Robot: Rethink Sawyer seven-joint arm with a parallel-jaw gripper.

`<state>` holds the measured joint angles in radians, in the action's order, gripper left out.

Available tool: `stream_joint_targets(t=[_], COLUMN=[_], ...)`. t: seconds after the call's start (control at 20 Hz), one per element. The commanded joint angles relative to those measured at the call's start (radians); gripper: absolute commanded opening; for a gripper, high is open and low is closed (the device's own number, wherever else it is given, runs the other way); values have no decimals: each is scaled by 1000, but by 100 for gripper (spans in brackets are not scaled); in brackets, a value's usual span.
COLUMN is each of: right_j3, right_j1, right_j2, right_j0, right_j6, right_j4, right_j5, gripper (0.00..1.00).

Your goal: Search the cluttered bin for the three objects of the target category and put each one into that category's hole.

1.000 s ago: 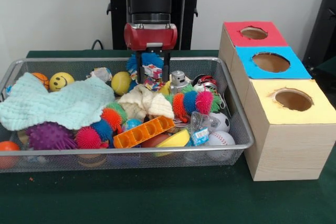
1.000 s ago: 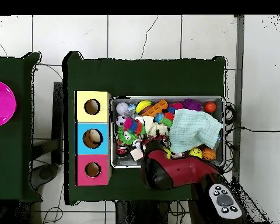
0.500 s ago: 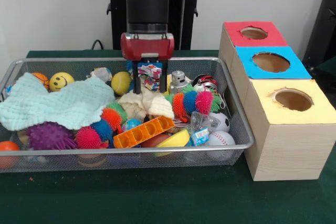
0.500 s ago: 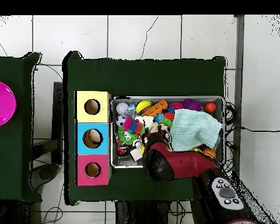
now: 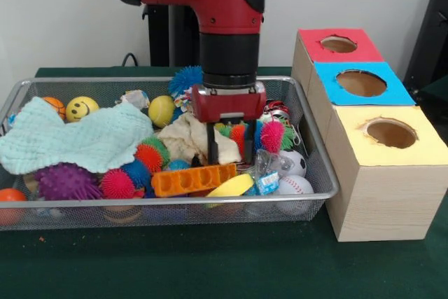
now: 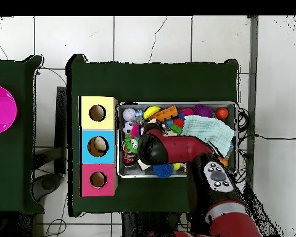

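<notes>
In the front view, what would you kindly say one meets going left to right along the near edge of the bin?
Orange ball → purple spiky ball → pink spiky ball → orange block → baseball.

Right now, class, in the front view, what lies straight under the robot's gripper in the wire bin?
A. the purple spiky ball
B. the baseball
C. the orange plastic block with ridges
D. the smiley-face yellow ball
C: the gripper hangs over the middle of the bin, its fingers pointing down just above the orange plastic block; the other three things lie well off to either side.
</notes>
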<state>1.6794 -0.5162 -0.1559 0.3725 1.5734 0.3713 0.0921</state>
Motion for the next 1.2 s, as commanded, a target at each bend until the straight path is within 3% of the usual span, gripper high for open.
stream_joint_targets(t=[0.05, 0.4, 0.7, 1.0, 1.2], right_j3=[-228, -310, -292, -251, -265], right_j1=[91, 117, 102, 56, 114], right_j2=[-45, -26, -3, -9, 50], right_j0=[-46, -98, -129, -109, -127], right_j6=[102, 129, 147, 116, 111], right_j4=[-86, -151, -195, -230, -225], right_j5=[160, 245, 308, 386, 465], gripper=[100, 100, 100, 100, 100])
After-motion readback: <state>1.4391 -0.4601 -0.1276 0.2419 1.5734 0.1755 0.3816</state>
